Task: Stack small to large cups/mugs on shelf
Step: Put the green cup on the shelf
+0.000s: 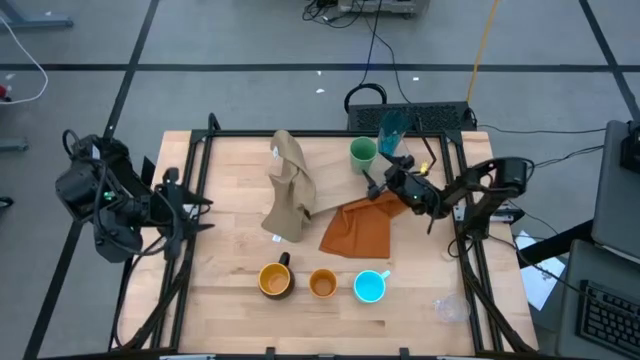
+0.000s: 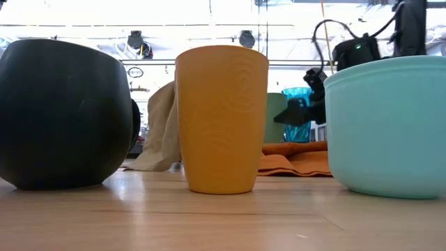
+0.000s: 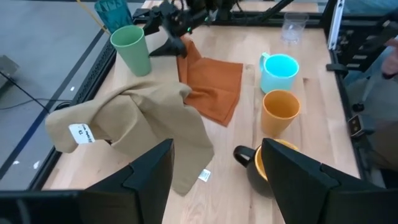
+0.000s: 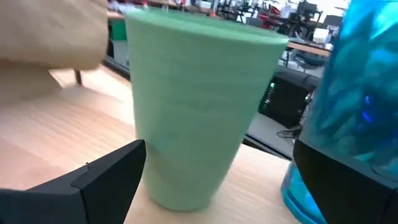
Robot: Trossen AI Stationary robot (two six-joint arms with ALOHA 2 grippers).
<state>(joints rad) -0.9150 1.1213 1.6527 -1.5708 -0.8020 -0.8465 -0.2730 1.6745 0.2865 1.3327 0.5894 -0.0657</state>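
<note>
From my remote seat, right gripper (image 4: 214, 180) has jaws wide, empty, framing the light green cup (image 4: 199, 106) at the worktop's far edge. Teal tumbler (image 4: 348, 118) beside it is cut off. Left gripper (image 3: 214, 180) gapes empty. Clear glass (image 1: 450, 309) barely shows.

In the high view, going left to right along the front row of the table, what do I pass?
Yellow mug → orange cup → cyan mug → clear glass, which sits slightly nearer the front edge than the rest.
</note>
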